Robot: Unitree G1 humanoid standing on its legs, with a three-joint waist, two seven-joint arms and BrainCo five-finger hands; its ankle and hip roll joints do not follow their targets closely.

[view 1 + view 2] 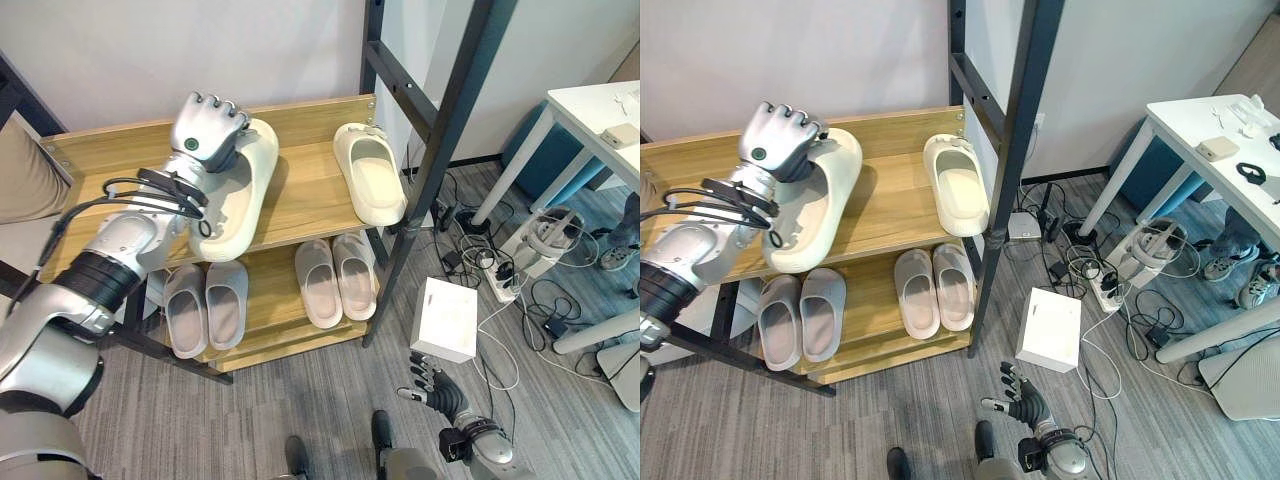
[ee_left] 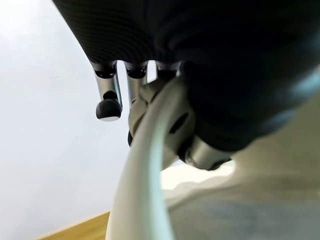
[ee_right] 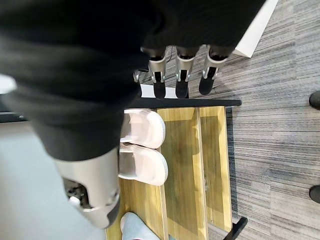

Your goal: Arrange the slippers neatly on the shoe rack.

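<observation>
Above the top shelf of the wooden shoe rack [image 1: 310, 190] my left hand [image 1: 210, 130] is shut on the far end of a cream slipper [image 1: 240, 200], which is held up over the shelf's left. In the left wrist view my fingers [image 2: 107, 95] curl over the slipper's rim [image 2: 142, 190]. Its cream mate [image 1: 370, 175] lies at the right end of the same shelf. A grey pair [image 1: 205, 305] and a pale pink pair [image 1: 335, 280] stand side by side on the lower shelf. My right hand [image 1: 432, 388] hangs open low over the floor, in front of the rack.
A black slanted frame post [image 1: 430, 150] crosses just right of the rack. A white box [image 1: 445, 318] lies on the floor beside it. Cables and a power strip [image 1: 500, 285] spread under a white table [image 1: 590, 110] at the right.
</observation>
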